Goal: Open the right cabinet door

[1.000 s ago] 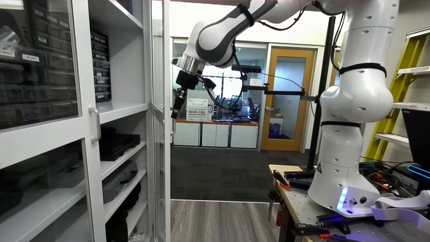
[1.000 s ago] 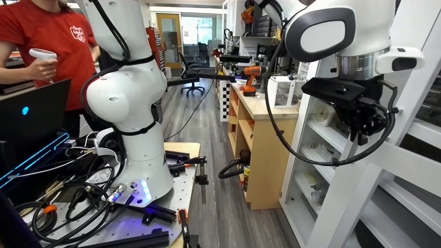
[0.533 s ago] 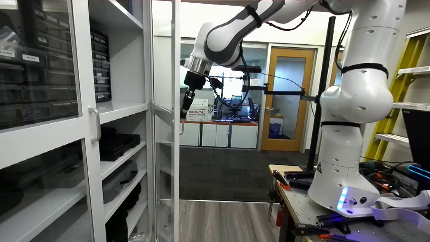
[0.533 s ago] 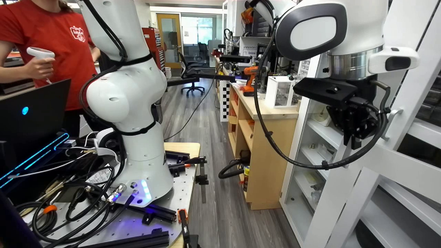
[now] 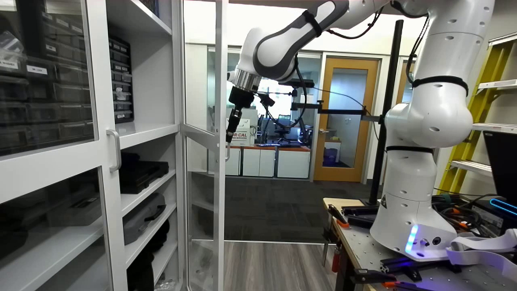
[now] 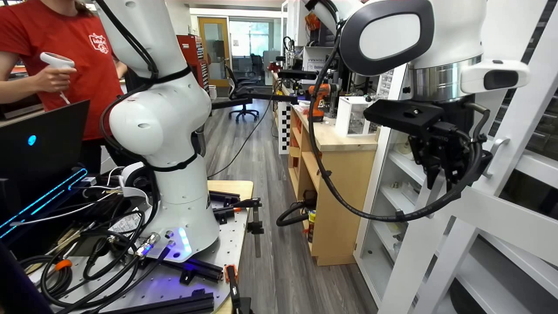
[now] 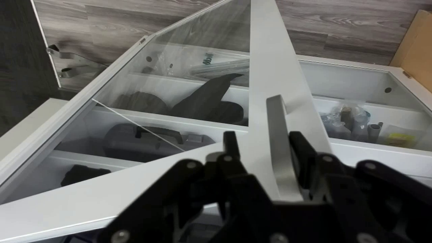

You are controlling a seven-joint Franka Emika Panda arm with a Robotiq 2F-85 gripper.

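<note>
End effector (image 7: 263, 136) is straddling the handle (image 7: 279, 138), fingers (image 7: 231, 145) standing apart.
One finger is hovering just beside it (touching or not, the wrist view is not making clear), while the opposite finger is standing off with a gap. Bearing the handle near its free edge, the right cabinet door (image 5: 202, 137) is standing ajar, angling out from the shelves (image 5: 151, 131). Left of the handle in an exterior view, a matching glass door (image 5: 52, 166) is standing; well apart, a person in red (image 6: 87, 83) is holding a white device (image 6: 56, 59).

Wrist view: handle (image 7: 280, 145) between fingers (image 7: 231, 145), case (image 7: 135, 148) behind right cabinet door (image 7: 268, 60).
</note>
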